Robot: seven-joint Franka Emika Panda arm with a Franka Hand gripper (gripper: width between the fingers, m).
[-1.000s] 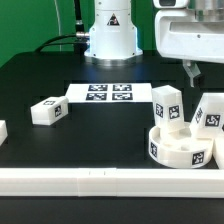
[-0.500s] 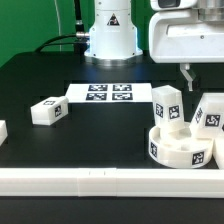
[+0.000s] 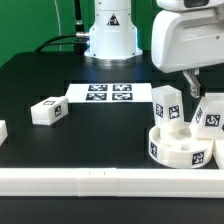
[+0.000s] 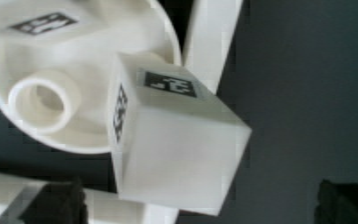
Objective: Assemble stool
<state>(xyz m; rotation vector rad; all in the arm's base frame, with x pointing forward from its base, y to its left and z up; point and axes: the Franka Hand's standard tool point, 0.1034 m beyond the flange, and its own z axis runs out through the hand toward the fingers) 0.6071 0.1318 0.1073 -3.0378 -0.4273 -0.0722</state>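
Three blocky white legs show clearly, each bearing black-and-white tags. One, the upright leg (image 3: 168, 105), stands at the back rim of the round seat (image 3: 182, 148). The seat lies on the black surface (image 3: 90, 135) near its front edge, toward the corner at the exterior view's right. Whether that leg sits in a socket cannot be told. The wrist view shows it touching the seat just beside an open round socket (image 4: 48, 104). The second leg (image 3: 210, 112) stands on the seat, toward the exterior view's right, apart from the upright leg. The third leg (image 3: 47, 110) lies well apart from the seat, toward the surface's edge on the exterior view's left, and a further white piece (image 3: 2, 130) is cut off at that side. The marker board (image 3: 108, 93) lies flat mid-surface, in front of the robot base (image 3: 110, 35). A long white rail (image 3: 100, 180) runs along the front edge. The hand (image 3: 204, 82) hangs above the upright and second legs, released, its dark fingers (image 3: 190, 82) spread wide and grasping nothing.
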